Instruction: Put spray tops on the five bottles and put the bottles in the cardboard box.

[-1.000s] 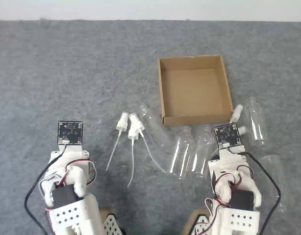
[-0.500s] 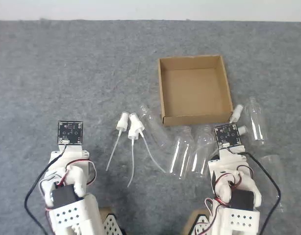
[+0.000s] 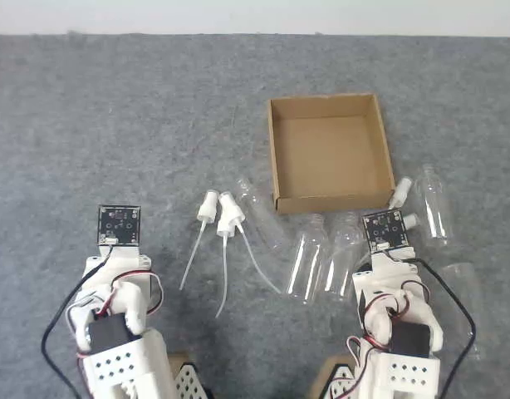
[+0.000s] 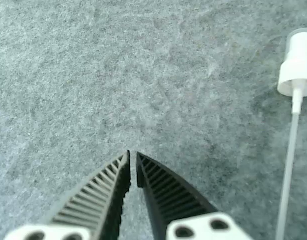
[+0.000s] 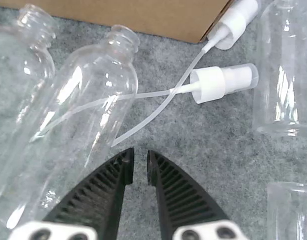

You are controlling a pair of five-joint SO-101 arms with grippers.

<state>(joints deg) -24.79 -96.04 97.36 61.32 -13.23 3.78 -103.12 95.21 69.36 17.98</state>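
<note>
Now, seen from above, your left arm sits at the near left of the grey worktop. Its wrist view shows the left end effector closed on nothing, low over the worktop, with a spray top near it. Moving right, two spray tops lie side by side, tubes trailing toward the arms. A clear bottle lies just beside them. Two more bottles lie next to each other, necks toward the open box. Your right arm comes next. The right end effector is closed but for a slim gap, gripping nothing, near two spray tops with crossed tubes. Farthest right, a fourth bottle lies beside the box corner and a fifth bottle beside the right arm.
</note>
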